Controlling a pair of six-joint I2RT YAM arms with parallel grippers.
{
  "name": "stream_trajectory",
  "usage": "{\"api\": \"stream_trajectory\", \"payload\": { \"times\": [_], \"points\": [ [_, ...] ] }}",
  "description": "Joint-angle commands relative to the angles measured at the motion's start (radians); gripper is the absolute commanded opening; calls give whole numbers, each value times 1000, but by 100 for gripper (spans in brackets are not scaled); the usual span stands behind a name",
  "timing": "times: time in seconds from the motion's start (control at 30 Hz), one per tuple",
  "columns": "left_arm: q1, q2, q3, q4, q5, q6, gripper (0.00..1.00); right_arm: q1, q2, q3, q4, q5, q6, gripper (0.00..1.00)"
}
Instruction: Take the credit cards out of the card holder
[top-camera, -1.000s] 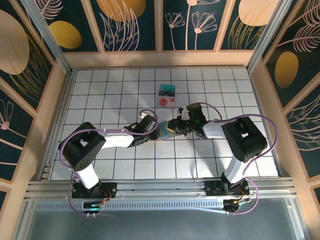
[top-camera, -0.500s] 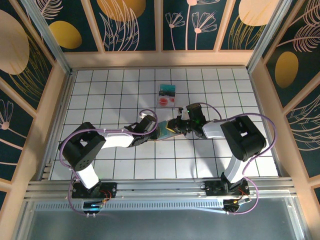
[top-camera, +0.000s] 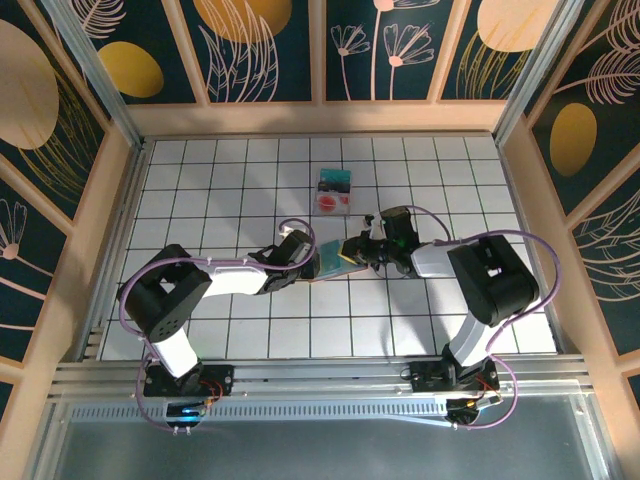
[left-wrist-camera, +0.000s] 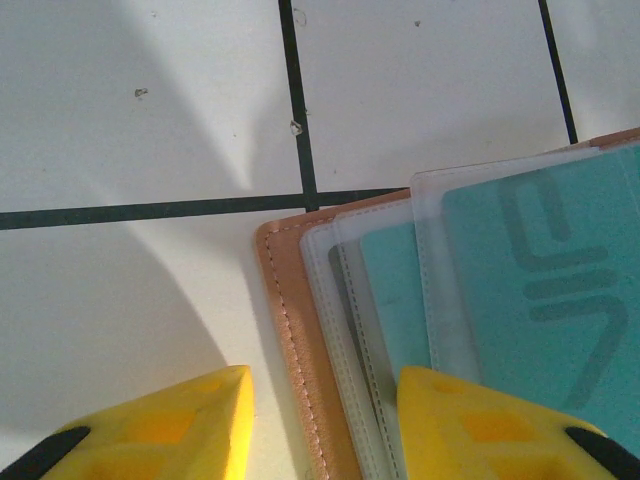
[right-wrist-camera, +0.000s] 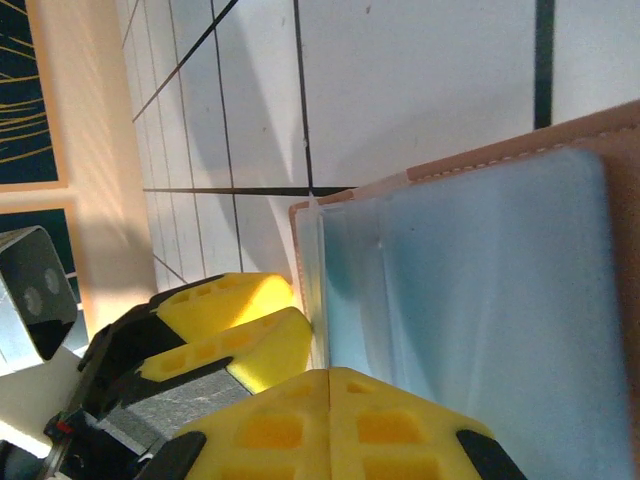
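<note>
A white tiled tabletop with dark grid lines is enclosed by peach-framed walls set with dark floral panels. The card holder is seen lying open near the middle of the tabletop, between the two arms. The left pincer is spread partway across the holder's tan stitched edge. One finger is placed over bare tile and the other over the clear sleeves, under which a teal card is seen. The right pincer is pressed together at the edge of the holder's blue-grey flap; whether anything is pinched cannot be told. Two credit cards, one teal and one pale with a red circle, are laid touching each other toward the far edge, apart from the holder.
</note>
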Motion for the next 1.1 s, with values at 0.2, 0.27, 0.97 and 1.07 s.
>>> {"api": "stream_trajectory", "payload": {
  "times": [0.2, 0.27, 0.97, 1.07],
  "points": [
    [-4, -12, 16, -106, -26, 30, 44, -8, -47, 7, -96, 43, -56, 5],
    [-4, -14, 29, -115, -29, 39, 48, -7, -45, 9, -102, 45, -55, 4],
    [-3, 25, 77, -103, 20, 84, 67, 14, -42, 22, -104, 48, -45, 4],
    [-3, 49, 75, -105, 22, 88, 66, 15, -37, 19, -88, 41, -37, 6]
  ]
}}
